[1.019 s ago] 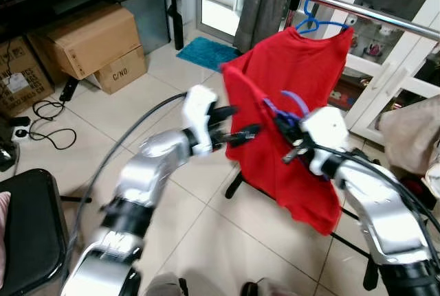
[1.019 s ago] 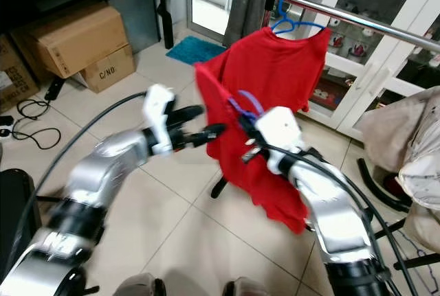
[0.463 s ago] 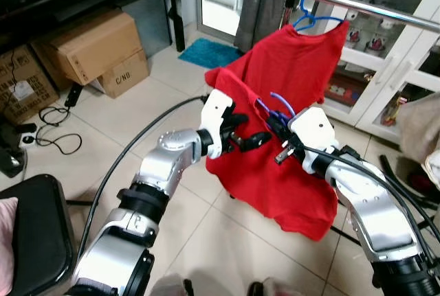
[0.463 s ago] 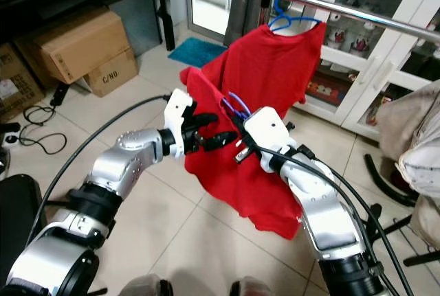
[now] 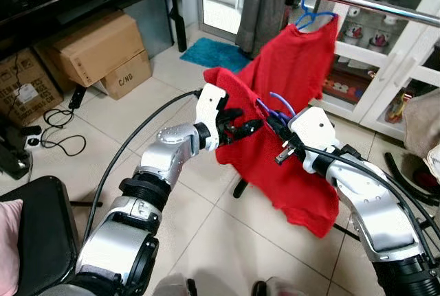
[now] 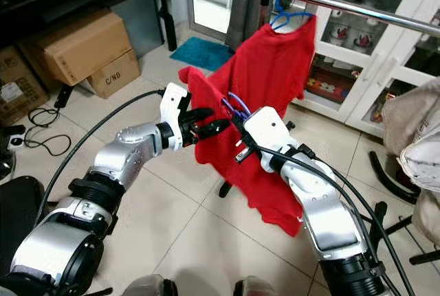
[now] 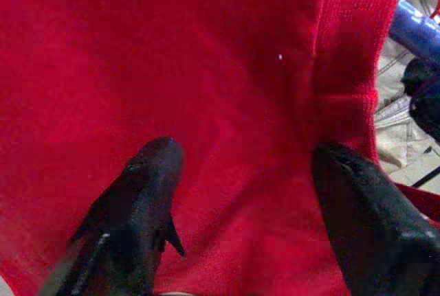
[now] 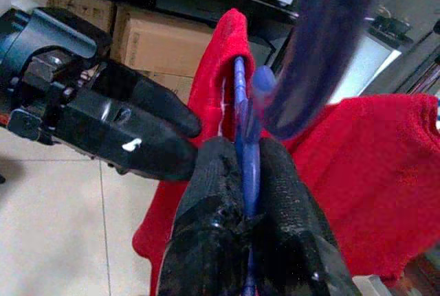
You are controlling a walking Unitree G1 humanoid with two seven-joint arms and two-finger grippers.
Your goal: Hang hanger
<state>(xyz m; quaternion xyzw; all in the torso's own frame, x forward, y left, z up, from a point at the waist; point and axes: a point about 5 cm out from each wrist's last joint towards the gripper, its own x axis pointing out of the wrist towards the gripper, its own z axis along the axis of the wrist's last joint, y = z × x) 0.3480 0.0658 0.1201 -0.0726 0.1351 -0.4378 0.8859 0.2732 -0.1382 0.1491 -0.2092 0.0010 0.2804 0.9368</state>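
Now, operator, your right gripper [image 8: 240, 172] is clamped tight on the neck of a blue hanger [image 8: 242, 114], fingers pressed against the wire on both sides with no gap left. That hanger carries a red sweater [image 5: 275, 165], and its hook [image 5: 280, 100] curls up just above the white wrist housing, at about 11 o'clock from it in the head view.

Your left gripper [image 5: 242, 130] sits at 9 o'clock from the right one, close beside it. Its two black fingers [image 7: 148, 172] are spread wide and lie against the red knit; the wrist view shows cloth between and behind them, with a folded edge near one finger, but whether they pinch any of it you cannot tell from here.

The held sweater drapes down from both grippers toward 5 o'clock, its hem hanging free above the tiled floor [image 5: 185, 241].

A second red garment [image 6: 275, 55] hangs on another blue hanger [image 6: 285, 16] hooked over the metal rail [image 5: 385, 9] at 1 o'clock, upper part of the scene. The two red pieces overlap in view, so their boundary is hard to fix.

Cardboard boxes [image 5: 93, 45] stand at 10 o'clock, a teal mat [image 5: 216, 52] near the doorway at 12, white glass-front cabinets [image 6: 385, 28] behind the rail.
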